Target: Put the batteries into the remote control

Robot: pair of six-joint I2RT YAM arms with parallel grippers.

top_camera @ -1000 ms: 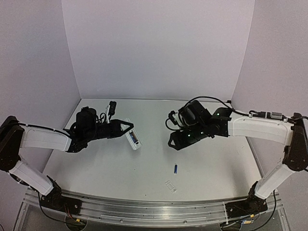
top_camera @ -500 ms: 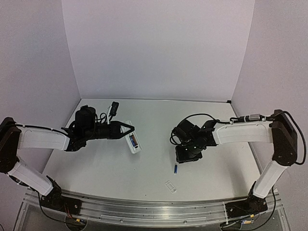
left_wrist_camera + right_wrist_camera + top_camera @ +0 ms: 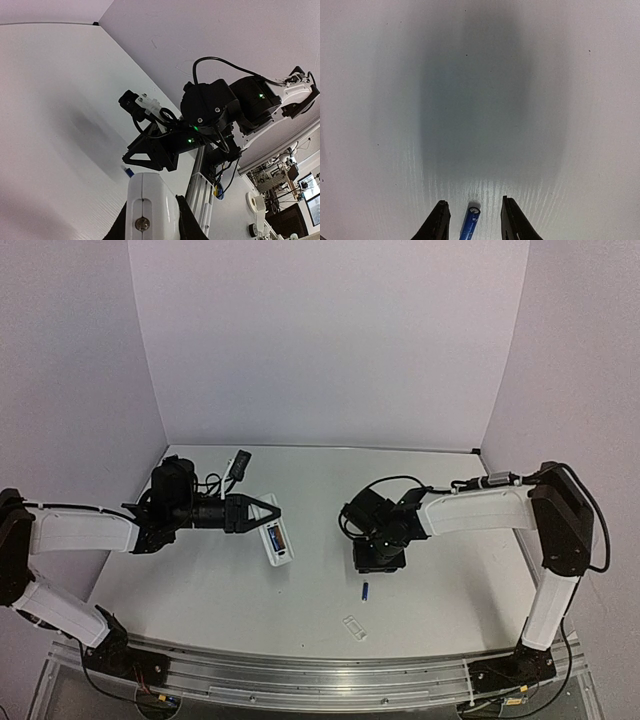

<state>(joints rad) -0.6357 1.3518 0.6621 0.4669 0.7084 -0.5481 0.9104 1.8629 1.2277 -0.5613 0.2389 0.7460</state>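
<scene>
Remote control (image 3: 277, 540), top view: clenched at its end in my left pincer (image 3: 268, 520).
Battery (image 3: 365, 591), top view: flat on the table (image 3: 200, 590), right of the remote control, toward the arm bases; my right pincer (image 3: 374, 566) just beside it.
Left wrist: remote control (image 3: 150, 210) gripped in my left pincer (image 3: 151, 225).
Right wrist: battery (image 3: 470, 222) between my right pincer's (image 3: 473, 204) parted fingers, touching neither; not yet gripped.

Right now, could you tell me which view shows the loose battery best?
Right wrist: the battery lies close up between the pincer fingers, though cropped below. The top view shows it whole but tiny; the left wrist, at most a blue speck.
</scene>
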